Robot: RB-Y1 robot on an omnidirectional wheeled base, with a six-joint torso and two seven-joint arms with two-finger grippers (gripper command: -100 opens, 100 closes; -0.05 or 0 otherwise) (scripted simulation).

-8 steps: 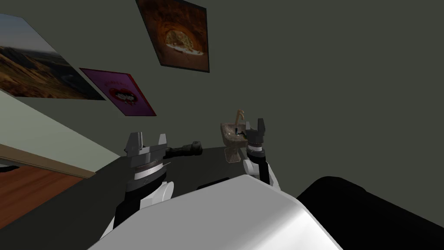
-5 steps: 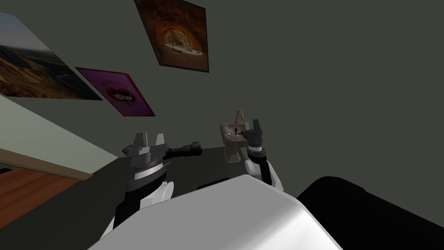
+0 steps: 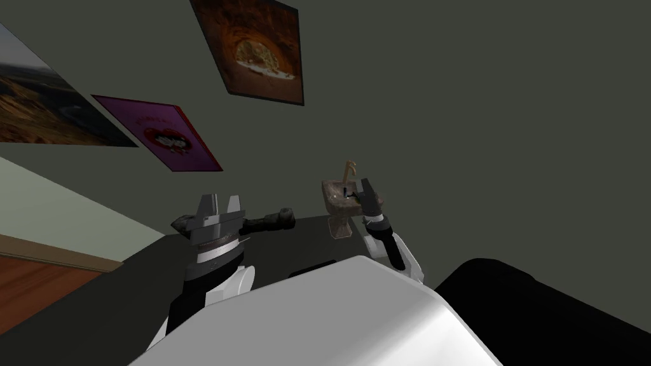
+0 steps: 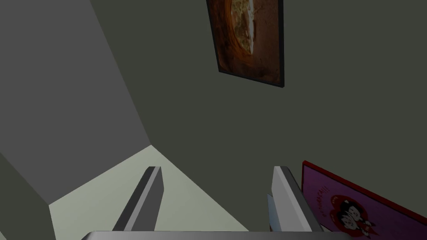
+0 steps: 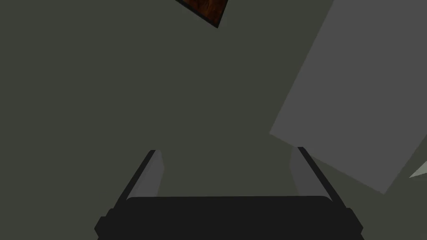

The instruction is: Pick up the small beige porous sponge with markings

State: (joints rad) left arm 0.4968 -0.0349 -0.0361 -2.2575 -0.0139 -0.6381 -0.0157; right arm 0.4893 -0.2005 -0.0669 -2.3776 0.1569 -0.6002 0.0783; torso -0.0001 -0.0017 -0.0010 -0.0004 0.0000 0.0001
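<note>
A small brown mottled pedestal sink (image 3: 337,202) with a curved tan faucet (image 3: 349,169) stands against the dark grey-green wall. My right gripper (image 3: 367,189) is raised just beside the sink's rim, seen almost edge-on; in the right wrist view this gripper (image 5: 227,171) is open, with nothing between its fingers. To the left my left gripper (image 3: 220,204) is held up too. The left wrist view shows it (image 4: 214,187) open and empty.
A dark lumpy bar-like object (image 3: 272,220) lies behind the left gripper, on a dark surface (image 3: 127,286). Three pictures hang on the wall, one orange-brown (image 3: 254,51). Wooden floor (image 3: 25,286) shows at the lower left, and a black area (image 3: 547,311) at the lower right.
The view has swung, so the wall pictures slid left. My right gripper has turned edge-on and leaned closer to the sink. The left gripper has turned slightly on its wrist.
</note>
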